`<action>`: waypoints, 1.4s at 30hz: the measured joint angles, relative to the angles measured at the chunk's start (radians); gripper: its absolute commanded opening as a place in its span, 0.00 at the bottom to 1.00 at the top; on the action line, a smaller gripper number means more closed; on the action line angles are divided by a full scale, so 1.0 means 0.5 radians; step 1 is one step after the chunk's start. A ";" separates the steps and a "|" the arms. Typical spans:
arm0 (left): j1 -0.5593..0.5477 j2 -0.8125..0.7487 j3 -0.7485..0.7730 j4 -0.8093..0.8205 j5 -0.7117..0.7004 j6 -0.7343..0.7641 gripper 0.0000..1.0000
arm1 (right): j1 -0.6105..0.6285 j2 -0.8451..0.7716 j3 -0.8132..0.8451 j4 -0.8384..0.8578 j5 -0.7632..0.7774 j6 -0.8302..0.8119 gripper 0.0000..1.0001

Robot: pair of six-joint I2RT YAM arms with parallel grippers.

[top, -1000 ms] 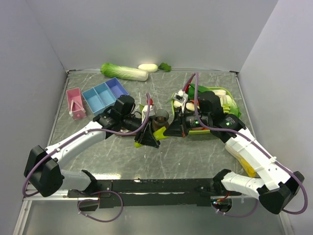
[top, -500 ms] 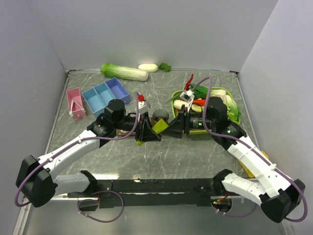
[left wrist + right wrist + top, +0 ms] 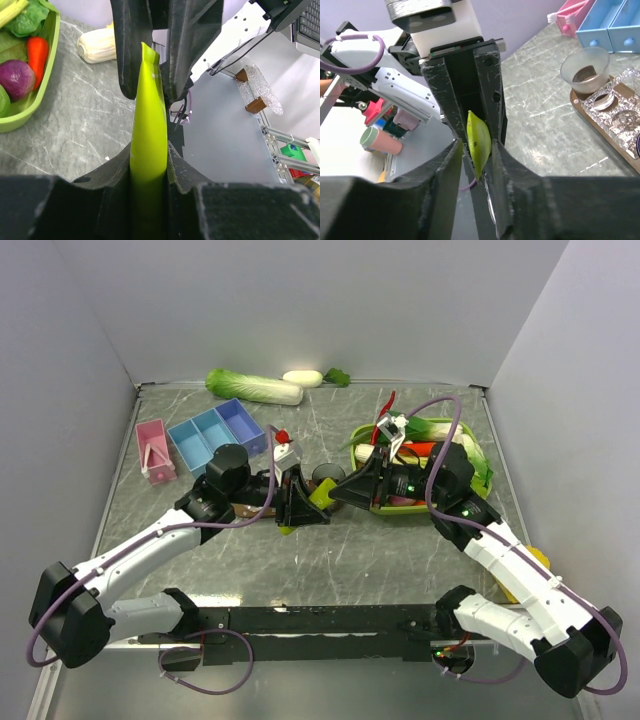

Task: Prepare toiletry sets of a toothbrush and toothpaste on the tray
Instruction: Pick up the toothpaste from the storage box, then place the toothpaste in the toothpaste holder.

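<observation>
both arms reach inward, tools tip to tip; left tool (image 3: 148, 161) clamps the toothpaste (image 3: 148, 115) (right tool (image 3: 476, 148) flanks it).

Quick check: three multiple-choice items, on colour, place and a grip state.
1. The small box left of the blue box is: A pink; B yellow; C black.
2. The toothpaste is: A in the blue box; B between the left gripper and the right gripper; C in the small box.
3. The left gripper is: A wide open; B shut on the toothpaste; C shut on nothing.
Answers: 1 A, plain in the top view. 2 B, both wrist views show it spanning the two. 3 B, its fingers pinch it.
</observation>
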State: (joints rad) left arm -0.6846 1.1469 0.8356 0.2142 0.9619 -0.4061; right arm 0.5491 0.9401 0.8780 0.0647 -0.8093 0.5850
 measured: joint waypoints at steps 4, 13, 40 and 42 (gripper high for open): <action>0.000 -0.007 -0.001 0.014 0.000 -0.001 0.17 | 0.000 0.002 -0.006 0.027 0.005 0.018 0.14; 0.006 -0.023 0.001 -0.034 -0.097 0.021 0.99 | 0.000 -0.006 -0.006 0.004 0.058 -0.013 0.00; 1.355 -0.307 0.079 -0.636 -1.666 -0.068 0.97 | 0.650 0.729 1.191 -1.057 1.530 -0.883 0.00; 1.359 -0.312 0.079 -0.668 -1.698 -0.067 0.97 | 0.659 0.857 1.258 -1.109 1.601 -0.892 0.00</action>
State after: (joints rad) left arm -0.0051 0.9909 0.8749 -0.1196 0.1127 -0.4397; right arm 0.8787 1.3685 1.5070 -0.4896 -0.0090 0.1390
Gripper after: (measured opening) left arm 0.969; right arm 0.013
